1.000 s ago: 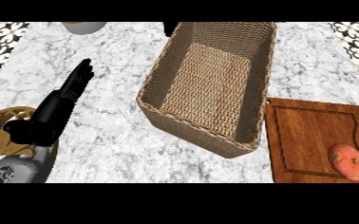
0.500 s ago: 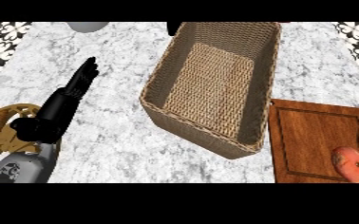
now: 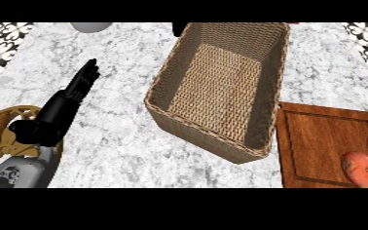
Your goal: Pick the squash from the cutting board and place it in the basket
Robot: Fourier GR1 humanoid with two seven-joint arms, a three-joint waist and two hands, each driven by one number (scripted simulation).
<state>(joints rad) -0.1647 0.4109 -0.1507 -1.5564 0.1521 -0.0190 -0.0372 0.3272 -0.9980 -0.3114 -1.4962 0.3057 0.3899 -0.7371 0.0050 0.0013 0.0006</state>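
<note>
Marble counter lies under your left hand, whose fingers are straight and hold nothing. Right of those fingertips stands the wicker basket; farther right, the squash lies on the cutting board.

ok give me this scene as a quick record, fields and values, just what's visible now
basket: wicker basket, nothing inside
cutting board: wooden cutting board, right of the basket
squash: orange squash on the board, cut off by the view's right edge
left hand: left hand open, fingers straight, over the marble counter left of the basket
right hand: not in view
</note>
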